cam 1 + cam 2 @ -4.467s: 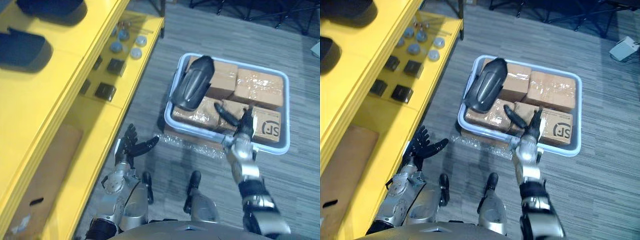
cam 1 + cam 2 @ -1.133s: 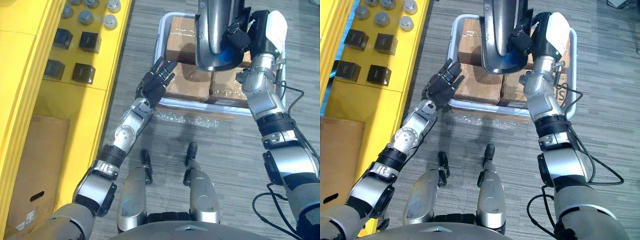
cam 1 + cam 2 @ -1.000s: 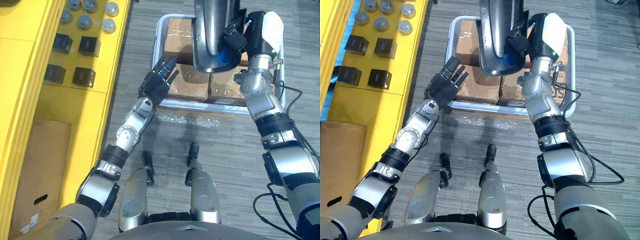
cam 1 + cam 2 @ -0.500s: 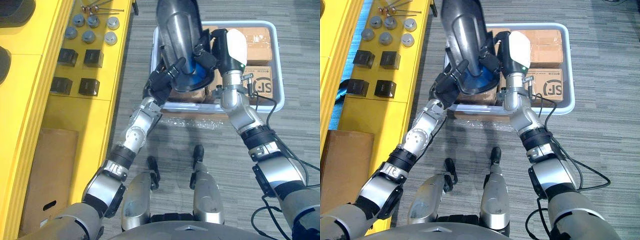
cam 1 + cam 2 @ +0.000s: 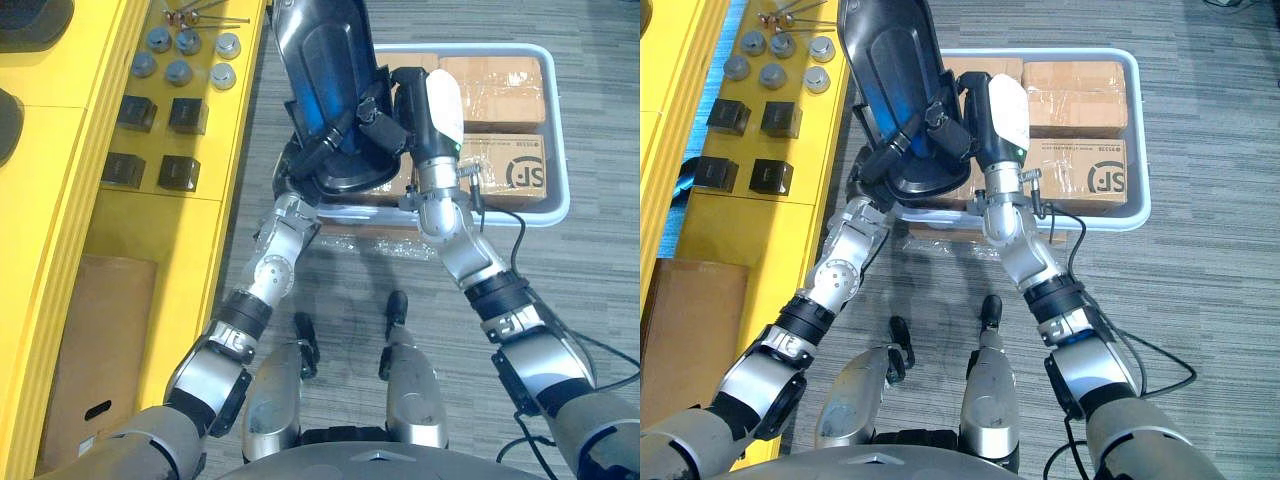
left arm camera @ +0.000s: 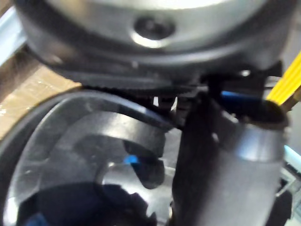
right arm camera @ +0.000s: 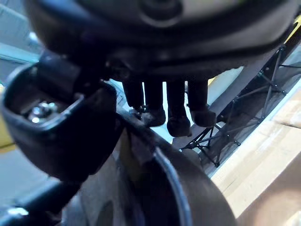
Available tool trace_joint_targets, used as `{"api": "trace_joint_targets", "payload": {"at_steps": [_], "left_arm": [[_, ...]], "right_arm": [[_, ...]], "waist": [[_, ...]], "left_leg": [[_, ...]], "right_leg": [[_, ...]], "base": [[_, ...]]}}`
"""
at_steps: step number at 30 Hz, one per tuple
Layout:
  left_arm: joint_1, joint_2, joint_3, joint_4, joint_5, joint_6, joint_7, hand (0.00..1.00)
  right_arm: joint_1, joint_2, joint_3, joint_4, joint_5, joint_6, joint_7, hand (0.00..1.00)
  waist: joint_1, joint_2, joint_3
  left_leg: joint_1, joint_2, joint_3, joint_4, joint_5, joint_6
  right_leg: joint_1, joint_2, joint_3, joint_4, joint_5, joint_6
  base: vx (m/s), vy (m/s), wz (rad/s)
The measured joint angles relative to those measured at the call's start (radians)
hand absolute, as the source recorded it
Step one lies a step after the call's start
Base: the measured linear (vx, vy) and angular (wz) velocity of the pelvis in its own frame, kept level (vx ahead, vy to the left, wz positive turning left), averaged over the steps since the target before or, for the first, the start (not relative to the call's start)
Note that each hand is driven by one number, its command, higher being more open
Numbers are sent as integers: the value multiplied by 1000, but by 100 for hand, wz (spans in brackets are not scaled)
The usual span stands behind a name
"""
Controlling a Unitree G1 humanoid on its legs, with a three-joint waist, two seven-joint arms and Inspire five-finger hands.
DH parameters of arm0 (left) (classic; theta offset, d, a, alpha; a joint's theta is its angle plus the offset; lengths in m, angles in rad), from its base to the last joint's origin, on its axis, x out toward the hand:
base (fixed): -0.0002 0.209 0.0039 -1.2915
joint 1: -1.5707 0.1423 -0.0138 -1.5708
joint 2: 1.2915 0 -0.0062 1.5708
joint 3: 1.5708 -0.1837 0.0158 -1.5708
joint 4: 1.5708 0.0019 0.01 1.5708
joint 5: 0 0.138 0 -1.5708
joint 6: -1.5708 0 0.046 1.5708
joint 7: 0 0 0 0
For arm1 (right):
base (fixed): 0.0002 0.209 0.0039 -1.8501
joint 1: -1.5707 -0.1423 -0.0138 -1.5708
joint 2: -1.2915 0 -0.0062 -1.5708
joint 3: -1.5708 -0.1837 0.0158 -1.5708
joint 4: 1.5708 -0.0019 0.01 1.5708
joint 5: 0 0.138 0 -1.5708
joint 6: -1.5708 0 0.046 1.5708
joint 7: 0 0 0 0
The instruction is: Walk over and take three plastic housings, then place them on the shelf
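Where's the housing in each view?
Left eye: housing top centre.
Right eye: housing top, left of centre.
Left wrist: housing, dark hollow close up.
Right wrist: housing, curved rim past the fingers.
Landmark: boxes behind it, tan in every view.

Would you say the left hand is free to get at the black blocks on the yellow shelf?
Probably not: the left hand is starting to close on the plastic housing the right hand grips above the bin, so it is occupied.

light: bright, even | glare: plastic housing (image 5: 320,70) | wrist views: dim
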Motion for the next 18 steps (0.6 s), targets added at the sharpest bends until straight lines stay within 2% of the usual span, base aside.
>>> {"api": "trace_joint_targets", "payload": {"at_steps": [4, 10, 14, 15, 18], "left_arm": [[49, -20, -5, -18, 13, -62, 33, 0], [118, -32, -45, -25, 13, -65, 29, 0], [139, -36, -63, -25, 16, -65, 29, 0], [151, -42, -63, -25, 16, -66, 29, 0], [172, -46, -64, -25, 20, -68, 37, 0]], "right_arm": [[68, 54, -16, -33, 11, 25, 0, 0], [169, 76, -18, -76, 37, 36, 0, 0], [227, 96, -35, -110, 38, 36, -8, 0], [245, 98, -34, -110, 37, 36, -8, 100], [267, 112, -30, -111, 38, 32, -10, 100]], "waist": [[-1, -26, -6], [0, -60, -13], [1, -69, -15], [1, -70, -16], [3, -84, -24]], "left_leg": [[11, 1, 0, 0, -5, -1], [36, 1, 7, -12, -8, -4], [53, 5, 12, -20, -13, -9], [61, 7, 15, -23, -14, -11], [71, 14, 16, -34, -13, -15]], "right_leg": [[15, 2, -1, -10, 0, 0], [33, 3, 5, -17, -1, 0], [49, 8, 7, -28, -1, 0], [55, 10, 9, -28, -3, -1], [57, 18, 9, -29, -7, -6]], "base": [[-9, 1, 0], [-10, 4, -3], [-4, -4, -5], [-4, -7, -6], [-1, -3, -2]]}}
